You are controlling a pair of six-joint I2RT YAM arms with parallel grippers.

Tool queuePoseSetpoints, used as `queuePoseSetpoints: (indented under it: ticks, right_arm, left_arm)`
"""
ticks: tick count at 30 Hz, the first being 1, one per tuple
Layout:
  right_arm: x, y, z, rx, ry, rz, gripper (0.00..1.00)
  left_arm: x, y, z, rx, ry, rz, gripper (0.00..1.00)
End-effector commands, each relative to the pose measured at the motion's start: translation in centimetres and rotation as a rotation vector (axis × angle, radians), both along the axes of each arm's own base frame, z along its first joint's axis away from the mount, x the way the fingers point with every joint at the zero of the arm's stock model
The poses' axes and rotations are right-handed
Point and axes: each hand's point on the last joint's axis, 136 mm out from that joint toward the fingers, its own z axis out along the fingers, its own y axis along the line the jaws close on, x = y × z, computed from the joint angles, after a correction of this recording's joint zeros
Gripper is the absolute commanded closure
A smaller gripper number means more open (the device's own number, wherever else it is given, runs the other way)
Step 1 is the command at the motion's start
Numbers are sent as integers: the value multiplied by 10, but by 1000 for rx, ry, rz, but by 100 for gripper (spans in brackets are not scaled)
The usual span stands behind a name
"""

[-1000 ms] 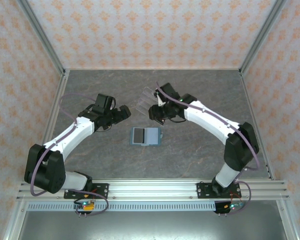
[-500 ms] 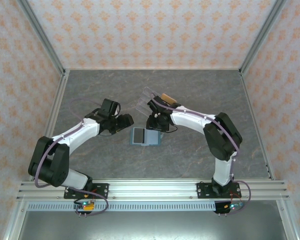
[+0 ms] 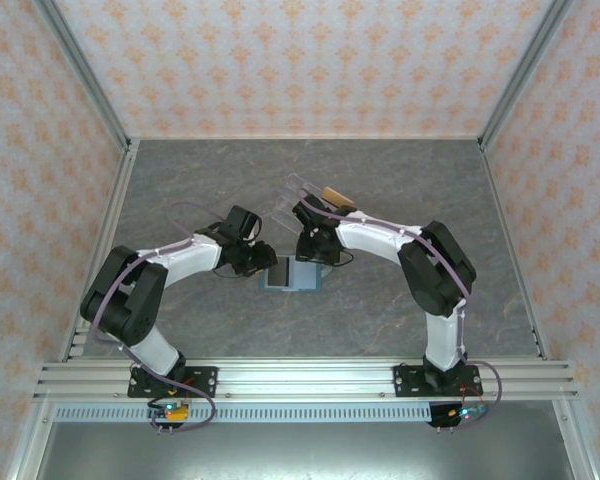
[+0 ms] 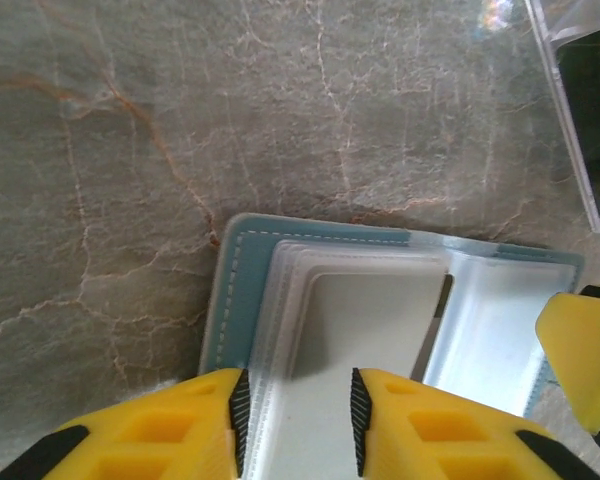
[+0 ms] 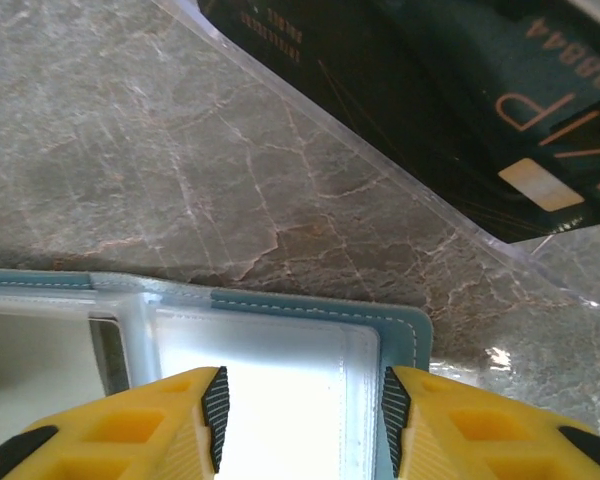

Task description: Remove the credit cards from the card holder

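left gripper (image 4: 295, 405): jaws standing partly apart, nothing pinched between them; pads are sitting low over the clear sleeves of the holder's left panel.
right gripper (image 5: 302, 415): jaws also partly apart, holding nothing; hovering just over the right panel.
card holder (image 3: 292, 273): lying open and flat on the table (image 3: 410, 200), directly under and just ahead of both sets of fingertips, between the two arms.
long axis: running side to side, from one gripper across to the other; each gripper is covering its own panel.
card: what looks like a pale card (image 4: 375, 320) is sitting inside the left sleeve, just ahead of the left fingertips.
nearer arm: left, judging by that card; the right looks placed to be pinning the holder down.
clear stand (image 3: 298, 195): lying just beyond the right gripper, apart from the holder, with a dark card (image 5: 430, 80) in it.
watch: sleeves are stacking in soft layers, so the pads could be catching plastic instead of the card.
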Motion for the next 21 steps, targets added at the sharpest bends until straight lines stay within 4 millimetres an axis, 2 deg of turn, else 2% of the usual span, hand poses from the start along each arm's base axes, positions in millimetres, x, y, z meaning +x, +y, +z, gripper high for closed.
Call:
queuePoseSetpoints:
  ticks: [1,7,14,18,21]
  right_arm:
    - [0,-2,-6,-23,14,11,54]
    - [-3,0,-11,-27,34,19,58]
    - [-4,16,-4,61,38,62,81]
    - [-4,22,-2,92,41,77,85]
    - [-2,16,-3,58,28,68,85]
  left_arm:
    - [9,-7,6,-8,-33,-10,67]
    - [6,-5,-5,10,-3,-8,75]
    - [6,-5,-8,12,5,-11,81]
    - [6,-6,-9,12,7,-12,81]
    - [7,-4,-5,26,1,-14,80]
